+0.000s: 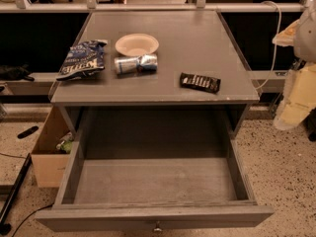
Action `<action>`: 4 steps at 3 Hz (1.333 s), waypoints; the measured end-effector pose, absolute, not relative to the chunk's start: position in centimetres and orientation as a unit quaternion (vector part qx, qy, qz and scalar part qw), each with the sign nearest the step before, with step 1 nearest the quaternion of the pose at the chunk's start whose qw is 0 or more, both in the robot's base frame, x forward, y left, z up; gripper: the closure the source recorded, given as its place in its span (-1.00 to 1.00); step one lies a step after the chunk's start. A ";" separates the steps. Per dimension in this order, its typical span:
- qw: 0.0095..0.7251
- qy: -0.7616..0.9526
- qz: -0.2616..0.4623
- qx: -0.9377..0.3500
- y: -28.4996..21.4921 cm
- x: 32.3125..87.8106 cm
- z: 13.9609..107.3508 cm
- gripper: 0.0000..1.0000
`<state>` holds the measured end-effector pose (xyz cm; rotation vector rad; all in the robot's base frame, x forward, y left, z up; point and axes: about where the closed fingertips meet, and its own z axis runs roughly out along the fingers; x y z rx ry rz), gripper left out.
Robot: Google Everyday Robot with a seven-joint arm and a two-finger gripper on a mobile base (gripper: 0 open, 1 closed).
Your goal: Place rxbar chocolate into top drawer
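Observation:
The rxbar chocolate (199, 82) is a flat black bar with pale lettering. It lies on the grey table top (197, 38) near the front right edge. The top drawer (153, 181) is pulled fully out below the table top; it is wide, shallow, grey and empty, with a small metal knob (157, 227) on its front. My gripper (291, 110) shows as pale parts of the arm at the right edge of the view. It hangs beside the table, to the right of the bar, and is apart from both bar and drawer.
On the table top lie a blue crinkled chip bag (82, 59) at the left, a silver can (136, 63) on its side and a pale paper bowl (137, 44) behind it. A cardboard box (49, 152) stands on the floor left of the drawer. A white cable (274, 38) hangs at the right.

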<state>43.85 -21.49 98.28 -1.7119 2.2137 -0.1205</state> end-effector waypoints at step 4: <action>0.333 0.729 0.095 -0.590 -18.2 51.9 96.1 -1.00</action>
